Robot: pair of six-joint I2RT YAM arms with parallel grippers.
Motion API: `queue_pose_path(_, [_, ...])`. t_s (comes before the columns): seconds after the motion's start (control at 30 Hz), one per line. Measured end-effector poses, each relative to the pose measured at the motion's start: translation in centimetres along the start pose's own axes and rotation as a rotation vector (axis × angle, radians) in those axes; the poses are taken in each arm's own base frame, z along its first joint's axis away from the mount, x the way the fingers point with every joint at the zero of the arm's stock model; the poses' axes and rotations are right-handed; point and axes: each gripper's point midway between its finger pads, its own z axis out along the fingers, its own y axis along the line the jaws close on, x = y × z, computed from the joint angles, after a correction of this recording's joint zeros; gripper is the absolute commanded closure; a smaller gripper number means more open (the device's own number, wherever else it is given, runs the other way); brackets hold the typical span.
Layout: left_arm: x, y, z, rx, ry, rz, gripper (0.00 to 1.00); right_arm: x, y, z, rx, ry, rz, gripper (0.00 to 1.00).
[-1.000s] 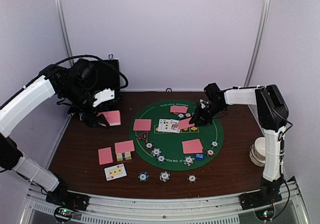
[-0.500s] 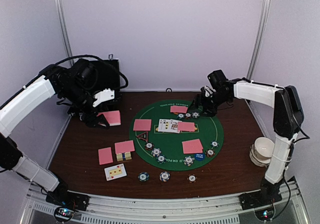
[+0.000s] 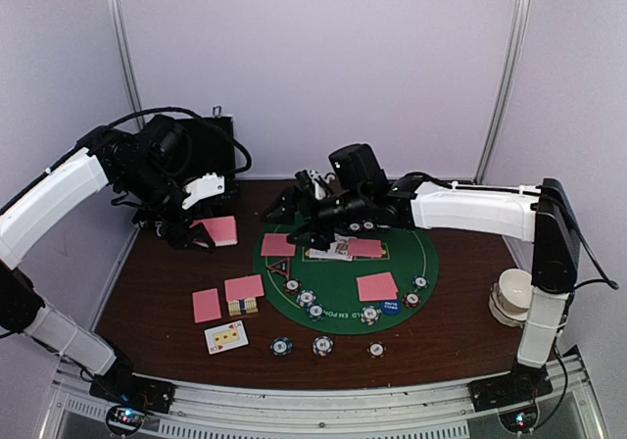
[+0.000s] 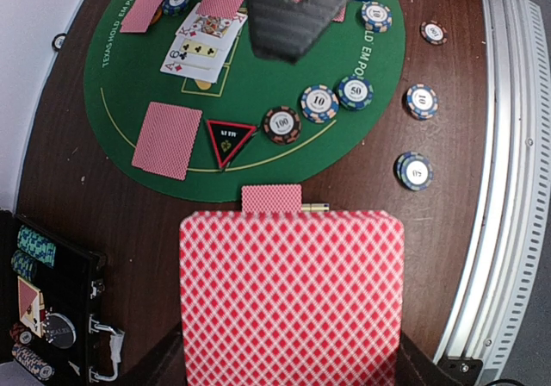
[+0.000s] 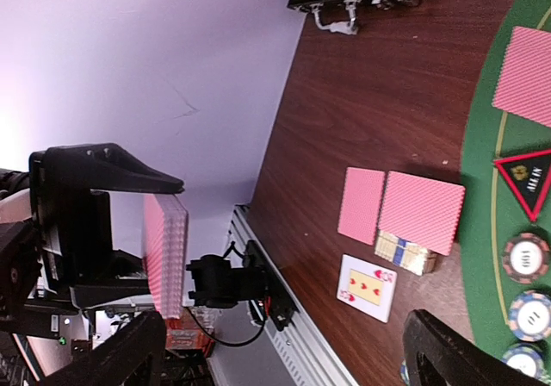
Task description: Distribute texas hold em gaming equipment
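1. Lying nearest the arm bases, three striped poker chips (image 3: pixel 323 345) form a row on the brown worktop (image 3: pixel 451 331), just off the green mat (image 3: pixel 338 277).
2. Left of them is a face-up card (image 3: pixel 226 337) with red pips. Beyond it two pink-backed cards (image 3: pixel 244 288) lie side by side, the larger-looking one resting on a small tan bundle (image 3: pixel 243 306) that I cannot identify.
3. An arc of chips (image 3: pixel 307 298) follows the mat's near rim, with a blue button (image 3: pixel 391 307) among those on the right and a face-down card (image 3: pixel 377 286) just behind it.
4. At the mat's left edge lies the red-black triangle marker (image 3: pixel 278 268), and another pink card (image 3: pixel 279 245) lies beyond it.
5. In the mat's centre, face-up community cards (image 3: pixel 331 249) lie beside one face-down card (image 3: pixel 365 248).
6. The right hand (image 3: pixel 296 209) hangs over the far-left part of the mat, fingers spread wide and grasping nothing.
7. The left hand (image 3: pixel 196 233) is above the worktop left of the mat, clenched on a deck of pink-backed cards (image 4: pixel 291 295).
8. Farthest back on the left stands the black case (image 4: pixel 82 265), open, with chips inside.
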Motion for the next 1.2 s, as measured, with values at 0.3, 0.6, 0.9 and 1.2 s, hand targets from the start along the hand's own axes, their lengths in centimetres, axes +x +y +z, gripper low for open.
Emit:
queue_pose_path(0.3, [-0.1, -0.1, 0.0, 0.005, -0.004, 0.0, 1.0, 1.5, 3.6, 4.9, -0.156, 0.062, 0.032, 0.0])
queue_pose_path(0.6, [-0.1, -0.1, 0.0, 0.008, -0.008, 0.0, 1.0, 1.8, 6.3, 7.2, -0.246, 0.107, 0.028, 0.01])
queue_pose_path(0.9, [-0.2, -0.1, 0.0, 0.008, -0.009, 0.0, 1.0, 2.2, 5.9, 9.0, -0.265, 0.15, 0.059, 0.12])
queue_pose_path(1.2, [-0.1, -0.2, 0.1, 0.012, -0.004, -0.002, 1.0, 2.2, 5.4, 9.2, -0.279, 0.168, 0.074, 0.37])
